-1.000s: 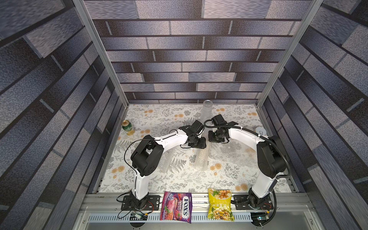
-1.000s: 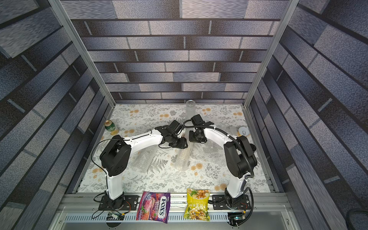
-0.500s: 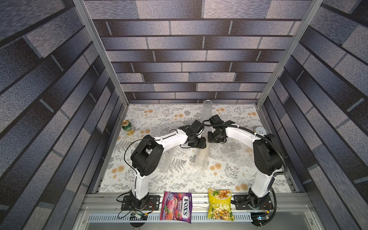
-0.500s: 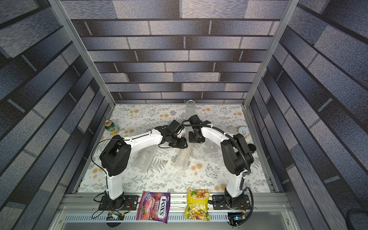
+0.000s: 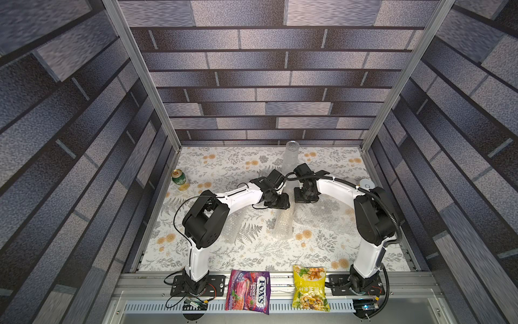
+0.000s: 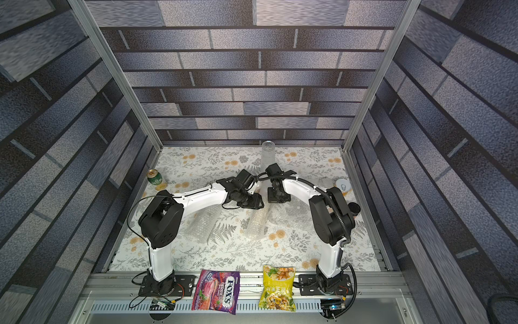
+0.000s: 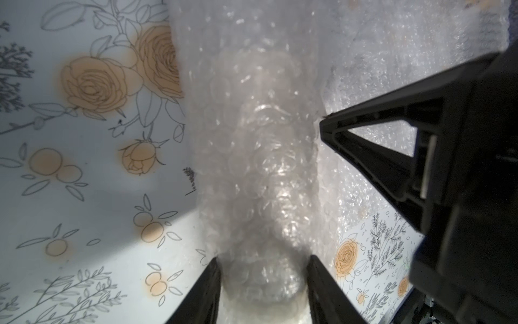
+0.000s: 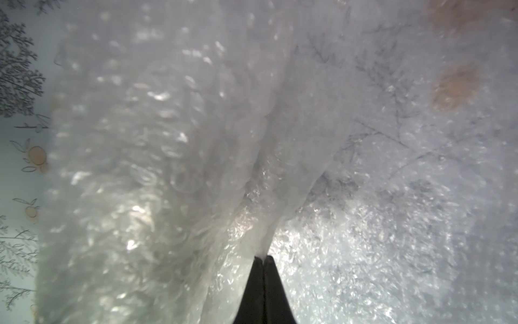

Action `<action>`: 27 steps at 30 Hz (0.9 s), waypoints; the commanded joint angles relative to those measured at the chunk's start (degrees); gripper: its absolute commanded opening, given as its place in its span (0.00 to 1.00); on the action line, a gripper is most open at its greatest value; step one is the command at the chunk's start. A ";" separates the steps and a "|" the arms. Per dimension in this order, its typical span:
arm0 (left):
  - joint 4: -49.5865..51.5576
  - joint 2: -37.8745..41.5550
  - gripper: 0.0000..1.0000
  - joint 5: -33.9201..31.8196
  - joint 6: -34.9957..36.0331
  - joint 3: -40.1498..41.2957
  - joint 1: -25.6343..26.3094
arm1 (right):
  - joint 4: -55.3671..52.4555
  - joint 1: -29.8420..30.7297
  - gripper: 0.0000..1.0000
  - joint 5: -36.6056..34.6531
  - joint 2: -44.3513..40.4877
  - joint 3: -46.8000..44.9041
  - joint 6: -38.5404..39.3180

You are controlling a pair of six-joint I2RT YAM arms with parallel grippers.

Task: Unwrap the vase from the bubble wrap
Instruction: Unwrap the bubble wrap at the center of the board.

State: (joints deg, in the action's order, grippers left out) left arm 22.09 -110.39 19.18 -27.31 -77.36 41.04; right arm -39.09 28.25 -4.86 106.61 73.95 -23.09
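While both arms reached in to mid-surface, the left claw (image 7: 262, 266) was grasping the bubble wrap (image 5: 283, 224): its fingers (image 7: 213, 286) sat either side of the roll's end, touching it. Roll lay flat on the floral surface (image 5: 252, 252), approx. ctr, btwn the two arms, w/ a loose crinkled flap (image 5: 318, 216) spread out on the right arm's side. The right claw (image 8: 263, 259) was clenched tight, tips together, pinching a raised fold of that flap just beside the roll. Vase itself: couldn't tell thru the bubbles. A second roll (image 6: 200, 227) lay under the left arm, apart from the first. At the back a clear glass cylinder (image 5: 291, 157) stood upright; green can (image 5: 178, 178) near the left wall. Purple FOX'S bag (image 5: 248, 291) and yellow snack bag (image 5: 309, 289) lay on the front rail.
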 commanded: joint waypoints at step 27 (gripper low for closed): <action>5.49 -1.58 0.50 -3.80 1.29 -0.40 0.63 | 5.99 2.61 0.27 15.66 -14.51 -15.32 -7.05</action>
State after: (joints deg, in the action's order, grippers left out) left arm 22.70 -110.00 17.89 -27.29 -77.73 41.58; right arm -34.44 30.52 9.98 92.55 59.22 -28.25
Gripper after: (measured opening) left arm 0.501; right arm 0.270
